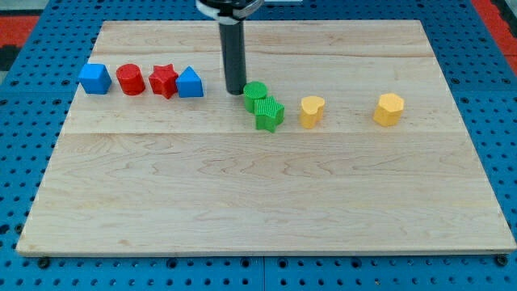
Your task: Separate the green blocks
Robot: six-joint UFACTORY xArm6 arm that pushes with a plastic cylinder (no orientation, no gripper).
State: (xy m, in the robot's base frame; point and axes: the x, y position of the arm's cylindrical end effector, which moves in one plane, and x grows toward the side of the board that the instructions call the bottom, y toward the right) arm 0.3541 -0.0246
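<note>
Two green blocks sit touching near the board's middle top: a green cylinder [255, 94] and, just below and to its right, a green star [269, 113]. My tip [235, 90] stands on the board just left of the green cylinder, very close to it or touching it. The dark rod rises straight up from there to the view's top edge.
At the view's left a row holds a blue cube [94, 78], a red cylinder [129, 79], a red star [164, 80] and a blue block [190, 82]. Right of the green blocks are a yellow block [312, 111] and a yellow hexagon [388, 109]. The wooden board [258, 202] lies on a blue pegboard.
</note>
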